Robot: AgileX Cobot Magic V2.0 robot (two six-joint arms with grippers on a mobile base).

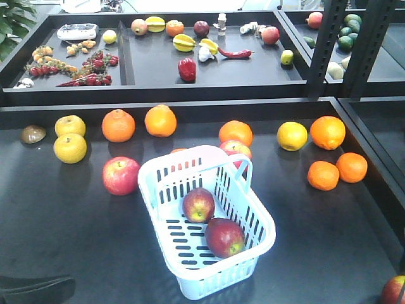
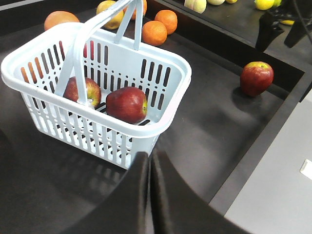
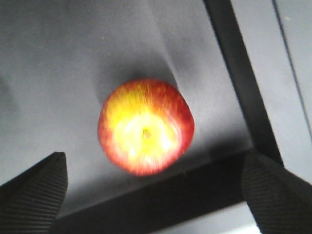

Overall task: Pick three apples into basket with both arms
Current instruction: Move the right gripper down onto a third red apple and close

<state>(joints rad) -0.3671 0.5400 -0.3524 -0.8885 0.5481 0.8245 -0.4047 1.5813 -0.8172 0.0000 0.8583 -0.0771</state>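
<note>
Two of the dark red apples lie inside the basket, one nearer its middle and the other just beside it toward the near end, the pair almost touching on the slotted floor; the third apple sits out on the dark tabletop, well off the basket's near right corner, close against the raised black edge of the tabletop; from above it shows a yellow patch around the stem hollow; the right end effector hangs over that apple with its two ribbed fingers spread wide, one on each side and neither touching the fruit; the left end effector sits low just off the basket's near end, its two dark fingers pressed together with only a thin seam between them and nothing held; the basket stands tilted across the tabletop with one loop handle raised; just beyond its far rim lie a brighter pink-red apple to the left and another behind it; oranges are scattered farther off from the basket, along the back.
</note>
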